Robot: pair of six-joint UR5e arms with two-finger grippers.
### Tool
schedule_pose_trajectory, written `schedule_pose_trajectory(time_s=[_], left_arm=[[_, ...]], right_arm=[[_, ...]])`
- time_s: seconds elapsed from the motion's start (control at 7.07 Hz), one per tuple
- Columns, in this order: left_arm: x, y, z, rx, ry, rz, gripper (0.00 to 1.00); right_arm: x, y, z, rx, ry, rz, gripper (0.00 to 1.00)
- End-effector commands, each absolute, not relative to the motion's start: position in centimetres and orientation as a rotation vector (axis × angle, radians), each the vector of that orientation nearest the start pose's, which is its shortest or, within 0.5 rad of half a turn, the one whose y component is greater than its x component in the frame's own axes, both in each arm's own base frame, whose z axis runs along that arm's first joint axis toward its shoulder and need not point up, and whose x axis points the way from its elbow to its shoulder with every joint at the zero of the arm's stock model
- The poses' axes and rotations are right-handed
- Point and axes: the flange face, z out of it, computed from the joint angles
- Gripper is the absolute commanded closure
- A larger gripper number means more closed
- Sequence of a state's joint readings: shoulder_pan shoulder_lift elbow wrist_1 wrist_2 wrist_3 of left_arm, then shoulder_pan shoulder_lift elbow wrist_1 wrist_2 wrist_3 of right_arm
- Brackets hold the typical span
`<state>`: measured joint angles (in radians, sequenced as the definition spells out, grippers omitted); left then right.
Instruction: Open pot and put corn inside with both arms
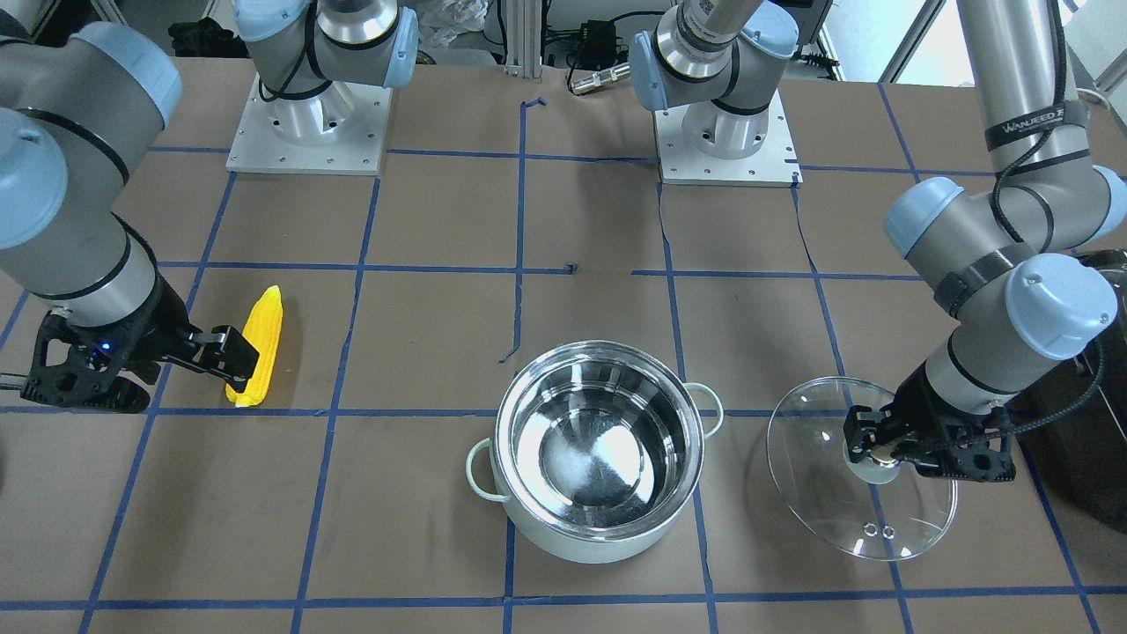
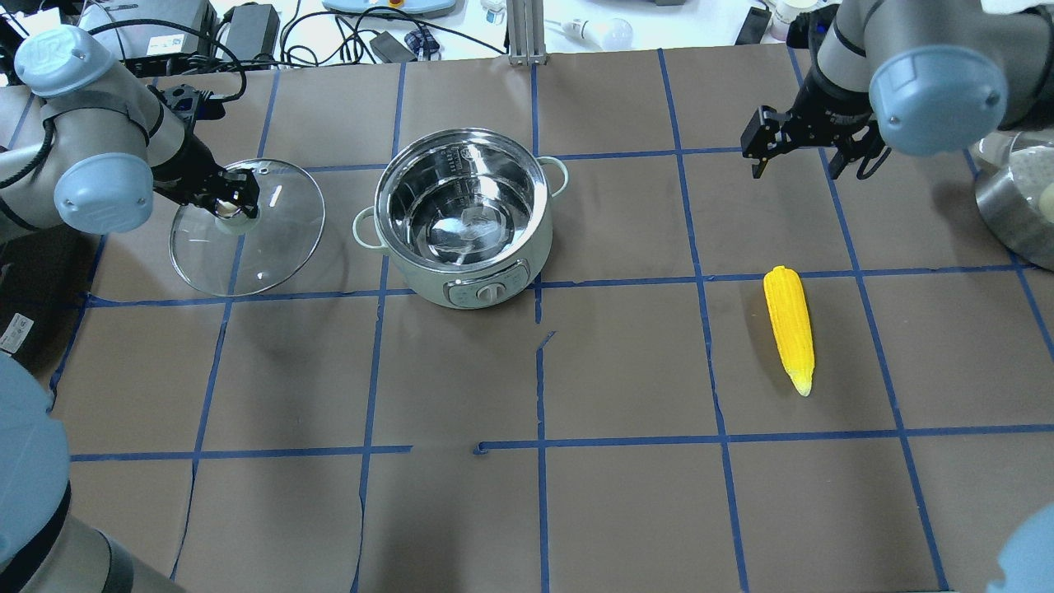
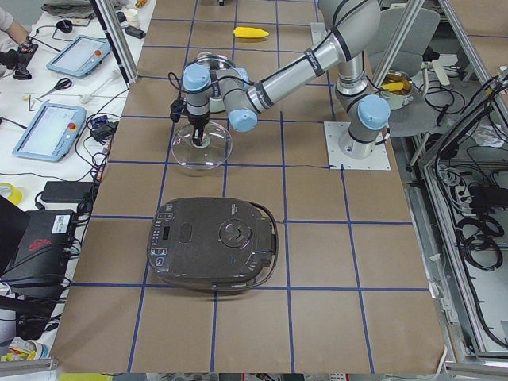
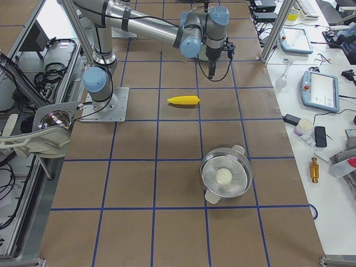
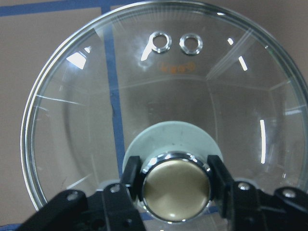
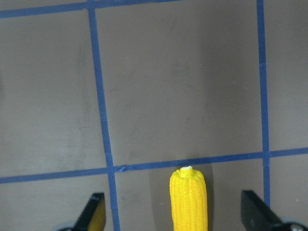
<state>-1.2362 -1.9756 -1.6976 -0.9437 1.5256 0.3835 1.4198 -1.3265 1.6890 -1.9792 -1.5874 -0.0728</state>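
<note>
The mint-green pot [image 2: 461,218] stands open at mid-table, its steel inside bare; it also shows in the front view [image 1: 599,449]. Its glass lid [image 2: 272,239] hangs above the table beside it, on my left. My left gripper [image 2: 230,202] is shut on the lid's metallic knob [image 5: 176,192], one finger on each side. The yellow corn [image 2: 789,325] lies flat on the table to my right, seen also in the front view [image 1: 258,343]. My right gripper [image 2: 803,161] is open and empty, just beyond the corn's blunt end [image 6: 188,199], apart from it.
A large black appliance [image 3: 213,242] sits on the table at my far left, behind the lid. A steel bowl [image 2: 1017,206] stands at the right table edge. Blue tape lines grid the brown table cover.
</note>
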Motion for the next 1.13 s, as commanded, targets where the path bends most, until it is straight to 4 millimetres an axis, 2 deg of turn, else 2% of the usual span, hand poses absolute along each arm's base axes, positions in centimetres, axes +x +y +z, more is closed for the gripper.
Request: schedule_pose_trajectory(time_s=[0.0,0.14,0.28,0.42,0.71,0.85,0.99], left_arm=[[11.6,-59.7,23.8,-0.017,3.171,-0.094,0.77],[11.4,-58.3,22.6,-0.013,3.175,-0.075,0.77],[11.0,-57.7,21.9,-0.023,3.174,-0.074,0.77],[11.0,-57.4,21.6,-0.023,3.176,-0.071,0.77],[11.0,-57.4,21.6,-0.026,3.175,-0.070,0.73],[11.0,-57.5,21.7,-0.026,3.174,-0.074,0.38],[10.9,-57.6,22.3,-0.037,3.172,-0.091,0.23]], right_arm=[[3.7,-56.0,27.6,0.076,3.165,-0.099,0.01],[4.0,-54.5,25.5,0.076,3.161,-0.040,0.02],[3.9,-52.9,23.4,0.062,3.192,0.002,0.02],[3.6,-51.8,21.9,-0.024,3.241,0.029,0.04],[4.0,-50.2,19.5,-0.037,3.233,0.020,0.05],[4.1,-49.7,19.0,-0.043,3.227,0.038,0.18],[4.0,-49.5,18.8,-0.038,3.227,0.049,0.26]])
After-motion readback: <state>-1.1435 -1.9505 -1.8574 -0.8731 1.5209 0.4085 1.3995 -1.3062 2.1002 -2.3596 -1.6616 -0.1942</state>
